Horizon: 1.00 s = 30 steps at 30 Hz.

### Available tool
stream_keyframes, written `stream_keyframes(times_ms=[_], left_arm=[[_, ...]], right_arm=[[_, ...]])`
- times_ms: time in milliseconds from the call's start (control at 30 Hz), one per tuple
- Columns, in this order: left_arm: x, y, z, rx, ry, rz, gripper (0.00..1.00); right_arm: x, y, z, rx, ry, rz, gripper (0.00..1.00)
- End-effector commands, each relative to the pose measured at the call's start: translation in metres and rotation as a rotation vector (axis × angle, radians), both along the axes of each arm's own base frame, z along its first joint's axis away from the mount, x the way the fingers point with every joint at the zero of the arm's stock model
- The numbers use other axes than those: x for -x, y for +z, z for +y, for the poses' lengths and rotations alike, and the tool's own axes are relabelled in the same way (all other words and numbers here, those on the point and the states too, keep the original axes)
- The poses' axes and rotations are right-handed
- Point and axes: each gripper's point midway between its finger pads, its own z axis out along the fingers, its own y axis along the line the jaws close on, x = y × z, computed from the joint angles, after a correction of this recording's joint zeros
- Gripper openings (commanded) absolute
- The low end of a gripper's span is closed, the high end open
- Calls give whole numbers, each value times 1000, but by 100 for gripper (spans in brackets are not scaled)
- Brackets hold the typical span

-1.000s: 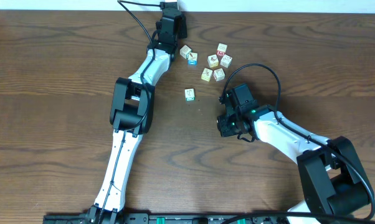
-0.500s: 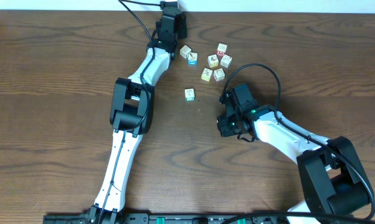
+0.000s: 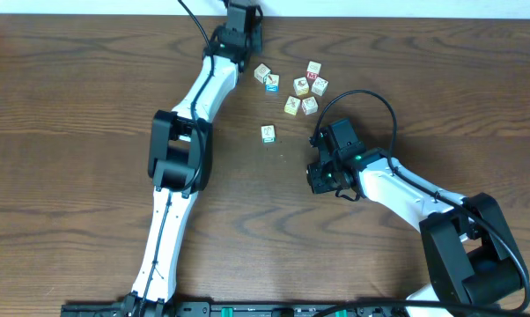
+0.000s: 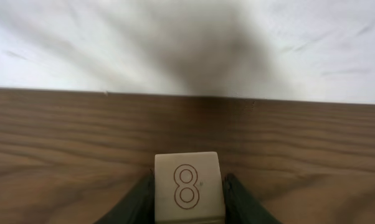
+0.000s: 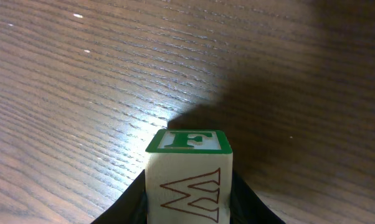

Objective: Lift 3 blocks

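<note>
- The left end effector (image 4: 187, 194) is partly closed. Its two dark fingers press on either side of the block with an 8 (image 4: 186, 182), a pale cube held upright with the numeral in thin brown line.
- Seen from above, it sits at the 12 o'clock edge of the tabletop (image 3: 71, 132). It faces the white wall (image 4: 81, 43) beyond that edge, and its arm runs back toward 7 o'clock.
- The right end effector (image 5: 187, 202) is also partly closed and grips the block with a green F (image 5: 187, 163). The green-bordered F is on the top face and a reddish W is on the face toward the wrist camera.
- A dark shadow lies on the wood just behind this block. Neither wrist view shows the underside of its block, but the left one clears the wood; I cannot tell whether the right one does.
- From above, the right end effector is right of centre, and its block is hidden beneath it.
- A lone block (image 3: 268, 133) stands at 10 o'clock from the right end effector, well apart from it.
- A cluster of seven cubes (image 3: 310, 105) lies between 11 and 12 o'clock from the right end effector, and at about 5 o'clock from the left one.
- Within the cluster, a yellow-edged block (image 3: 292, 106) sits at the 7 o'clock corner, just beside a pale neighbour.
- A blue-faced cube (image 3: 272, 84) touches a pale one at its 10 o'clock.
- A red-faced cube (image 3: 301, 86) sits at the cluster's 1 o'clock edge.
</note>
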Motion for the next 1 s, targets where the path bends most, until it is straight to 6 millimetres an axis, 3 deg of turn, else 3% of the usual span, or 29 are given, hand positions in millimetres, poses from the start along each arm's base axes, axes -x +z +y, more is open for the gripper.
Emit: stream_keyframes(times_ms=[0, 100, 300, 400, 567, 633, 700, 833, 933, 967], left_arm=[[4, 70, 1, -17, -16, -72, 7], [15, 85, 5, -45, -30, -44, 7], [30, 105, 9, -72, -43, -15, 7], [35, 109, 11, -76, -44, 0, 7], [39, 108, 12, -82, -45, 22, 7], [40, 107, 12, -83, -45, 26, 7], [41, 108, 12, -83, -45, 28, 7], [44, 113, 13, -84, -45, 30, 7], [44, 115, 13, -83, -45, 26, 7], [44, 116, 13, -83, -45, 25, 7]], right_arm=[[12, -18, -5, 27, -9, 54, 25], [13, -18, -4, 20, -7, 59, 27], [25, -20, -4, 22, -77, 126, 20], [43, -21, 1, 11, -64, 194, 19], [69, -23, 3, 32, -31, 282, 5], [73, -23, 5, 39, -19, 290, 6], [75, -23, 7, 41, -14, 292, 9], [76, -23, 8, 42, -15, 294, 38], [75, -23, 8, 43, -17, 288, 42], [73, -24, 7, 51, -24, 279, 49]])
